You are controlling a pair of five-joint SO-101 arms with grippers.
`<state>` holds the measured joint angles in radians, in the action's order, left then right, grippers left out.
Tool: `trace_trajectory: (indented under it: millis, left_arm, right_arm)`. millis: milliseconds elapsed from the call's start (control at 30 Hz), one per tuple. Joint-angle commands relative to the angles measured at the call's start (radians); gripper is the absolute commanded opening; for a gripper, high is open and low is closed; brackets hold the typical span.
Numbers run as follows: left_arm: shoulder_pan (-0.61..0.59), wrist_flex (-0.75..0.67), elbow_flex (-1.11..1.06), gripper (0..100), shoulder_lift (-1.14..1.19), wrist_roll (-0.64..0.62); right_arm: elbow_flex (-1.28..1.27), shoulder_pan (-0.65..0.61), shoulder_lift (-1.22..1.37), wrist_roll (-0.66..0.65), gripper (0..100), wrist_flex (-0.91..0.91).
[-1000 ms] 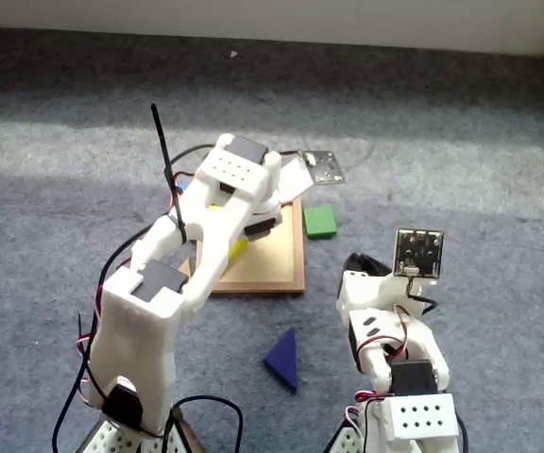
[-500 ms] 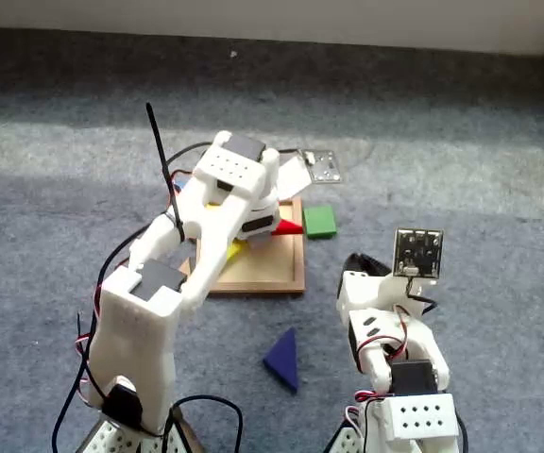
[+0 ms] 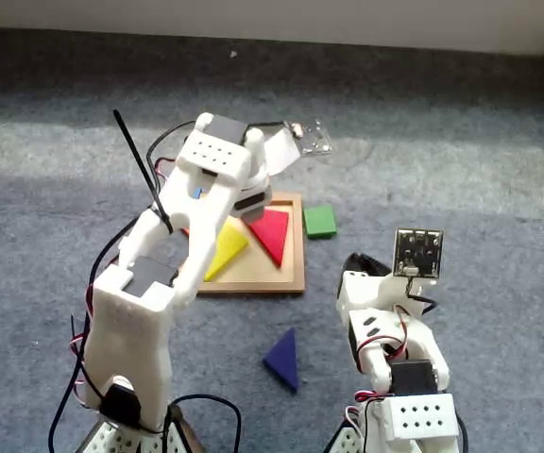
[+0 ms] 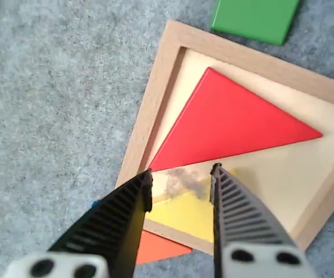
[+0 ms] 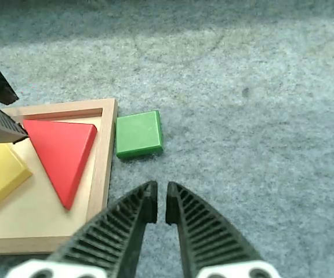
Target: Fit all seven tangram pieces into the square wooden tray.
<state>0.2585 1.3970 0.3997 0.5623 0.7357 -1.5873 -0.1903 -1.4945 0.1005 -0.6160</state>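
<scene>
The square wooden tray (image 3: 299, 255) sits mid-bench holding a red triangle (image 3: 270, 231) and a yellow triangle (image 3: 223, 247), with about half its floor bare. A blue triangle (image 3: 284, 359) and a green square (image 3: 320, 221) lie outside, so most of the work seems left. The left end effector (image 4: 181, 174) hovers open over the tray's rim. The right end effector (image 5: 160, 202) is closed and empty.

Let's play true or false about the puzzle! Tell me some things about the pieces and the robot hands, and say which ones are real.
1. The red triangle lies inside the wooden tray. True.
2. The green square is in the tray too. False: it lies on the carpet beside the tray.
3. The left hand is holding the yellow triangle. False: the hand is open and empty above the tray, and the yellow triangle lies in the tray.
4. A blue triangle lies on the carpet, outside the tray. True.
</scene>
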Motion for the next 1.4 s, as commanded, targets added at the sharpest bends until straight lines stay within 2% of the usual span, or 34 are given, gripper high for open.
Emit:
trace_trajectory:
  millis: [0, 133, 267, 567, 700, 867, 967, 1167, 1367]
  left_arm:
    - [-0.007, 0.008, 0.059, 18, -0.016, -0.117]
    - [-0.028, 0.021, 0.105, 18, -0.019, -0.224]
    - [-0.051, 0.110, 0.130, 18, -0.097, -0.285]
    - [-0.064, 0.265, 0.128, 1, -0.335, -0.397]
    - [-0.065, 0.293, 0.062, 0, -0.450, -0.457]
    - [-0.065, 0.290, -0.153, 0, -0.694, -0.459]
    - [-0.076, 0.238, -0.348, 0, -0.854, -0.535]
    - [-0.225, 0.043, -0.765, 0, -1.144, -0.563]
    - [-0.375, -0.112, -1.090, 0, -1.319, -0.549]
  right_arm:
    - [0.002, 0.013, -0.010, -0.009, 4.4, 0.025]
    - [0.002, 0.013, -0.010, -0.009, 4.4, 0.025]
    - [0.002, 0.012, -0.007, -0.009, 4.4, 0.025]
    - [0.004, 0.010, -0.005, -0.009, 4.5, 0.018]
    - [0.013, 0.008, -0.004, -0.009, 4.5, -0.067]
    - [0.015, 0.008, -0.004, -0.011, 4.6, -0.108]
    - [0.015, 0.008, -0.004, -0.011, 4.6, -0.114]
    - [0.015, 0.007, -0.004, -0.025, 4.6, -0.117]
    - [0.073, 0.007, -0.004, -0.089, 4.6, -0.202]
